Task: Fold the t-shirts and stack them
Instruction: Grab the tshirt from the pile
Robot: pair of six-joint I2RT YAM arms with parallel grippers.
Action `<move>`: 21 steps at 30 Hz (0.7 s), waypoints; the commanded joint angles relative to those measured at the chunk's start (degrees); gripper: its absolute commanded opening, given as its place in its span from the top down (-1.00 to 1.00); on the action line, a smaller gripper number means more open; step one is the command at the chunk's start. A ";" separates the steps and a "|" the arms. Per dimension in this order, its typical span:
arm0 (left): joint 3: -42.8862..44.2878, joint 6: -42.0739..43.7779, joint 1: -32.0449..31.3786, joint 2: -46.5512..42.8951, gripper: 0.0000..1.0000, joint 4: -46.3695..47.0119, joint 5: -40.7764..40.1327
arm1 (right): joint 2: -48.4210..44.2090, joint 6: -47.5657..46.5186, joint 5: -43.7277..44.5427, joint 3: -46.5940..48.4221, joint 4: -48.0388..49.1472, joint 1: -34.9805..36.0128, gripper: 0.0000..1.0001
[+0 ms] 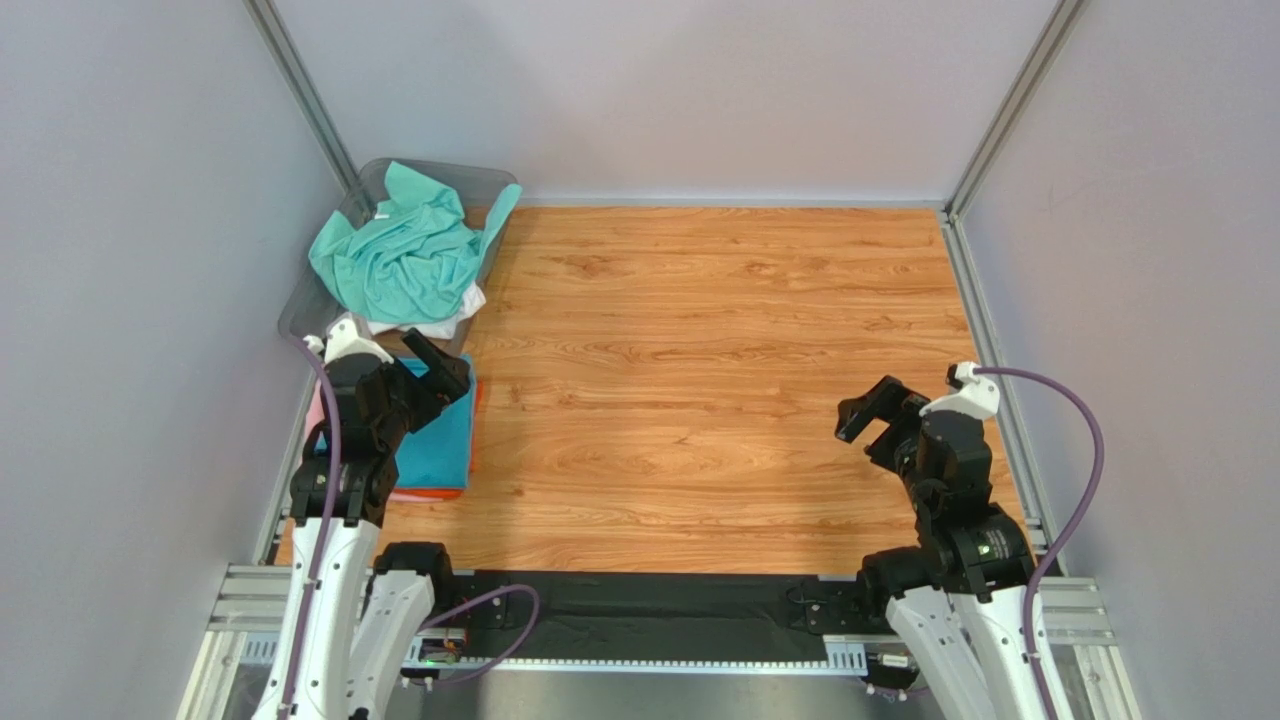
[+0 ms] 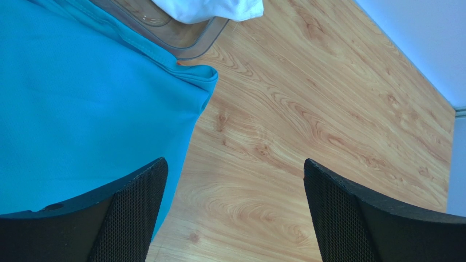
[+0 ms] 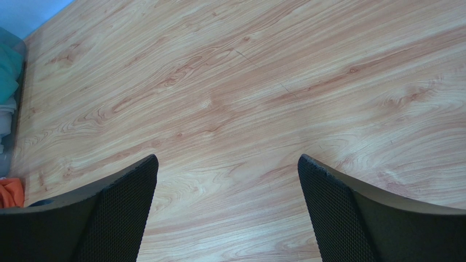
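We see a smooth table (image 1: 721,375) with a warm wood-grain top. At its far left corner stands a clear plastic bin (image 1: 484,180) with rounded corners. A mint tee (image 1: 406,248) lies crumpled in it, soft and full of creases. A blue tee (image 1: 443,435) lies folded into a flat rectangle on the table's left side, just near of the bin. A white tee (image 1: 455,315) spills over the bin's right rim.

The left wrist view adds the blue tee's fine knit and hemmed edge, which touches the bin's corner. The right wrist view shows a scrap of orange cloth (image 3: 11,192) at the far left.

The left gripper (image 2: 234,164) hovers over the blue tee's right edge, its jaws spread and holding nothing. The right gripper (image 3: 227,158) is likewise released above bare wood, well apart from the tees. Both have black, mesh-textured fingers (image 3: 339,207).
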 commanded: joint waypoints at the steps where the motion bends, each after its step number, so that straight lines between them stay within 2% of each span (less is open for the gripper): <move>1: 2.18 -0.96 0.04 0.87 -0.99 0.79 -1.51 | -0.80 -0.75 -0.29 2.08 1.44 -0.11 -1.00; 7: 5.35 -0.79 0.04 8.33 -0.99 2.10 -5.73 | 0.60 -0.75 -1.79 1.55 2.58 -0.19 -1.00; 11: 10.09 -1.05 0.12 16.42 -0.99 3.16 -12.04 | 2.18 -0.93 -1.96 2.08 2.67 -0.19 -1.00; 14: 14.64 0.44 0.74 24.41 -0.99 5.88 -15.56 | 3.06 -1.28 -3.11 2.34 2.58 -0.11 -1.00; 21: 27.92 4.40 6.01 47.76 -0.99 10.72 -17.07 | 4.03 -1.54 -3.99 2.17 2.41 -0.11 -1.00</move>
